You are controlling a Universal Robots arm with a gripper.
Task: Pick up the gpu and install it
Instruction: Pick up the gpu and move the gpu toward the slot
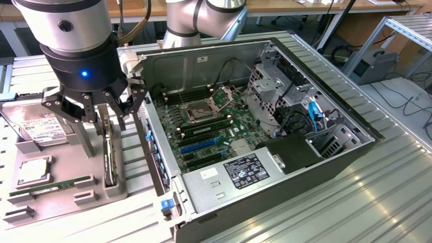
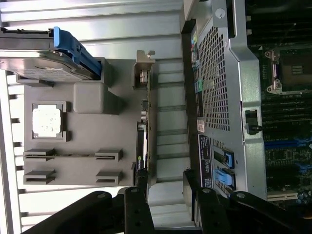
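The gripper [image 1: 98,114] is part open, with nothing grasped. It is held over the gpu [image 1: 108,157], which is stood on edge beside the computer case [image 1: 290,187].

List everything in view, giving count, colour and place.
gpu: one, dark, standing on edge in the holder, under the gripper.
holder: one, grey, on the table, to the exterior view's left of the case.
hard drive: one, silver with a white label, on the holder.
processor chip: one, silvery, in a square recess of the holder.
memory stick: one, green, in a holder slot.
computer case: one, dark, open, mid-table.
motherboard: one, green, inside the case.
table: one, silvery, ribbed.
gripper: one, black, open, at the gpu's upper edge.
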